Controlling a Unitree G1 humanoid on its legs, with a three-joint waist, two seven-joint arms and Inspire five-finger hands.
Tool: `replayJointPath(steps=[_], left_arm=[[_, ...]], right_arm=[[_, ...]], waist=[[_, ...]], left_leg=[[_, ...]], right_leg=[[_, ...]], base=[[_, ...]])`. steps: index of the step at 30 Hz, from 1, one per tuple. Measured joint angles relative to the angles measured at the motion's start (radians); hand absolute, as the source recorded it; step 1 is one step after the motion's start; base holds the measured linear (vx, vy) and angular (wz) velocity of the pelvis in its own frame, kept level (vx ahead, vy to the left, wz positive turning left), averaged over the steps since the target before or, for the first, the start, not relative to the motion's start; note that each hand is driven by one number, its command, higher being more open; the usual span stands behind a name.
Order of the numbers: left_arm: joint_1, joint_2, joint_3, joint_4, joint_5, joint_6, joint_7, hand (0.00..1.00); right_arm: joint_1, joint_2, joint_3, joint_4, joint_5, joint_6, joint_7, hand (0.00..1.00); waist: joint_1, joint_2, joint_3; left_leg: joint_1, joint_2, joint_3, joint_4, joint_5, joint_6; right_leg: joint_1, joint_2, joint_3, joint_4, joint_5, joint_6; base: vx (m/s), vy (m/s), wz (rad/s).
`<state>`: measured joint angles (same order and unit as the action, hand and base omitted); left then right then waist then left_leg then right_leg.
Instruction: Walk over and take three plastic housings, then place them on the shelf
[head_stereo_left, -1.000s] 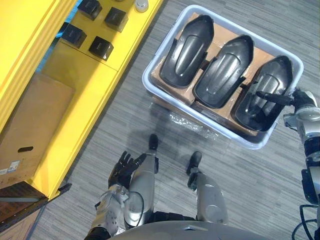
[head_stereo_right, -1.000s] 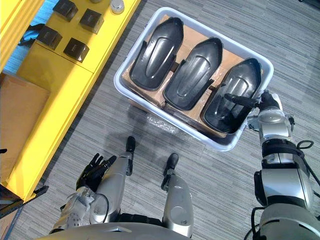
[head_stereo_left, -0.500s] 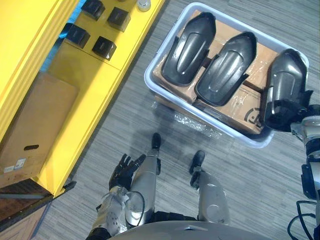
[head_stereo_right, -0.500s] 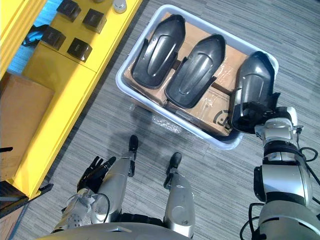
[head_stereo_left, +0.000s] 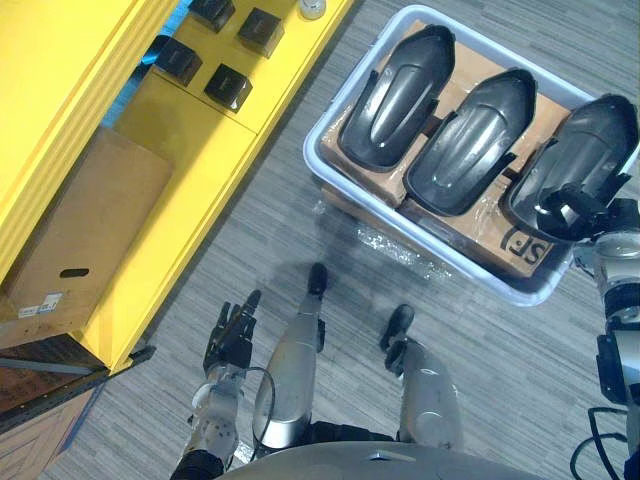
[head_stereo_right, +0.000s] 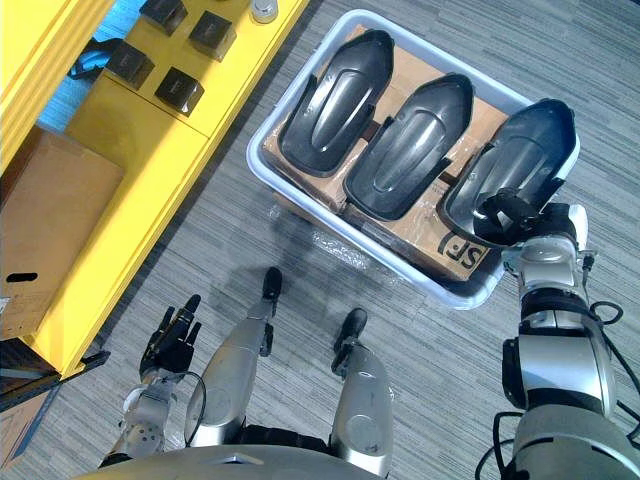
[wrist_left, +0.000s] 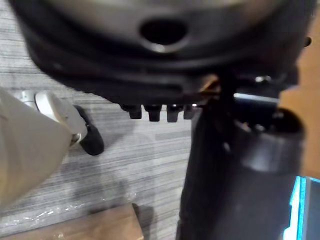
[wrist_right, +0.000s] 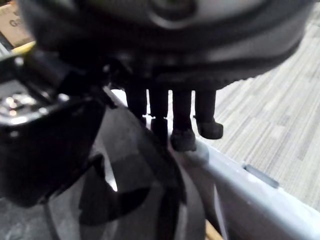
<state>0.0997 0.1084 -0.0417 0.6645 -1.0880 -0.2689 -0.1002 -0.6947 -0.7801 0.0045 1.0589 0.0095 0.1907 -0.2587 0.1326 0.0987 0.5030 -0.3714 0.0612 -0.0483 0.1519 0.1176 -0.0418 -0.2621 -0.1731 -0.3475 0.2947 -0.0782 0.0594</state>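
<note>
We see the plastic housings (head_stereo_left: 470, 140) in glossy charcoal black, over plain brown cardboard (head_stereo_left: 490, 222) that carries black print, inside a pale white tub (head_stereo_left: 312, 160). The shelf (head_stereo_left: 170, 170) is bright yellow, its small boxes (head_stereo_left: 228, 87) matt black and its cardboard box (head_stereo_left: 75, 240) tan. The floor (head_stereo_left: 500, 380) is grey with fine darker streaks. The left hand (head_stereo_left: 230, 335) and the right hand (head_stereo_left: 580, 207) are black.
</note>
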Motion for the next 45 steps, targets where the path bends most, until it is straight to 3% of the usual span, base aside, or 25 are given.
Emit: replayJointPath(steps=[4, 10, 14, 17, 27, 31, 32, 34, 38, 42, 45], left_arm=[[0.030, -0.001, 0.010, -0.082, 0.006, -0.020, -0.011, 1.00], [0.120, 0.008, 0.035, -0.385, 0.079, -0.052, -0.012, 1.00], [0.118, 0.019, 0.070, -0.524, 0.080, -0.056, -0.014, 1.00], [0.100, 0.023, 0.069, -0.561, 0.107, -0.036, -0.014, 1.00], [0.062, 0.036, 0.025, -0.636, 0.153, 0.125, -0.035, 1.00], [0.046, 0.069, -0.027, -0.633, 0.147, 0.263, -0.036, 1.00], [0.039, 0.070, -0.047, -0.630, 0.147, 0.329, -0.052, 1.00], [0.017, 0.081, -0.080, -0.620, 0.144, 0.383, -0.075, 1.00], [-0.083, 0.101, -0.181, -0.558, 0.065, 0.500, -0.126, 1.00], [-0.164, 0.089, -0.230, -0.472, 0.029, 0.509, -0.130, 1.00], [-0.204, 0.080, -0.230, -0.422, -0.010, 0.495, -0.130, 1.00]], right_arm=[[0.064, 0.023, -0.009, -0.115, -0.010, -0.001, -0.093, 0.00], [0.239, 0.092, -0.172, -0.443, -0.163, 0.022, -0.273, 0.00], [0.297, 0.168, -0.202, -0.570, -0.259, 0.012, -0.339, 0.00], [0.342, 0.221, -0.202, -0.586, -0.322, 0.006, -0.341, 0.00], [0.397, 0.295, -0.081, -0.586, -0.413, -0.071, -0.279, 0.00], [0.396, 0.317, -0.045, -0.586, -0.439, -0.109, -0.282, 0.00], [0.396, 0.317, -0.030, -0.599, -0.461, -0.131, -0.295, 0.00], [0.396, 0.317, -0.021, -0.629, -0.479, -0.161, -0.311, 0.00], [0.396, 0.317, -0.009, -0.750, -0.567, -0.288, -0.369, 0.00], [0.399, 0.318, 0.016, -0.837, -0.590, -0.415, -0.426, 0.00], [0.412, 0.326, 0.017, -0.881, -0.590, -0.481, -0.435, 0.00]], waist=[[-0.005, -0.025, 0.009], [-0.028, -0.096, 0.010], [-0.056, -0.146, -0.024], [-0.056, -0.163, -0.078], [-0.050, -0.154, -0.177], [-0.050, -0.156, -0.204], [-0.051, -0.155, -0.220], [-0.051, -0.156, -0.229], [-0.066, -0.156, -0.251], [-0.111, -0.154, -0.316], [-0.123, -0.151, -0.326]], left_leg=[[0.043, 0.008, 0.015, -0.020, 0.003, -0.004], [0.171, 0.018, 0.048, -0.106, 0.011, -0.010], [0.237, 0.019, 0.069, -0.146, 0.010, -0.010], [0.266, 0.017, 0.078, -0.161, 0.003, -0.010], [0.312, 0.014, 0.084, -0.174, -0.007, -0.010], [0.312, 0.014, 0.094, -0.189, -0.006, -0.008], [0.314, 0.014, 0.104, -0.208, 0.001, -0.002], [0.318, 0.014, 0.112, -0.224, 0.012, -0.003], [0.337, 0.013, 0.144, -0.235, 0.021, -0.002], [0.350, 0.013, 0.165, -0.237, 0.021, -0.002], [0.371, 0.016, 0.183, -0.238, 0.020, -0.003]], right_leg=[[0.030, 0.008, 0.011, -0.012, 0.002, -0.004], [0.136, 0.025, 0.028, -0.086, 0.010, 0.006], [0.205, 0.034, 0.036, -0.143, 0.023, 0.015], [0.242, 0.037, 0.034, -0.183, 0.028, 0.022], [0.317, 0.044, 0.023, -0.247, 0.052, 0.028], [0.316, 0.045, 0.026, -0.266, 0.070, 0.029], [0.316, 0.046, 0.028, -0.285, 0.084, 0.030], [0.316, 0.048, 0.031, -0.299, 0.095, 0.031], [0.322, 0.046, 0.058, -0.316, 0.111, 0.033], [0.327, 0.045, 0.077, -0.323, 0.113, 0.033], [0.342, 0.048, 0.092, -0.333, 0.119, 0.030]], base=[[0.04, -0.023, -0.10], [0.07, -0.027, -0.12], [0.11, -0.018, -0.10], [0.11, -0.011, -0.02], [0.01, -0.005, 0.02], [-0.05, 0.015, -0.04], [-0.04, 0.017, -0.05], [-0.03, 0.012, -0.08], [-0.01, 0.006, -0.20], [0.00, -0.005, -0.13], [-0.03, -0.012, -0.18]])
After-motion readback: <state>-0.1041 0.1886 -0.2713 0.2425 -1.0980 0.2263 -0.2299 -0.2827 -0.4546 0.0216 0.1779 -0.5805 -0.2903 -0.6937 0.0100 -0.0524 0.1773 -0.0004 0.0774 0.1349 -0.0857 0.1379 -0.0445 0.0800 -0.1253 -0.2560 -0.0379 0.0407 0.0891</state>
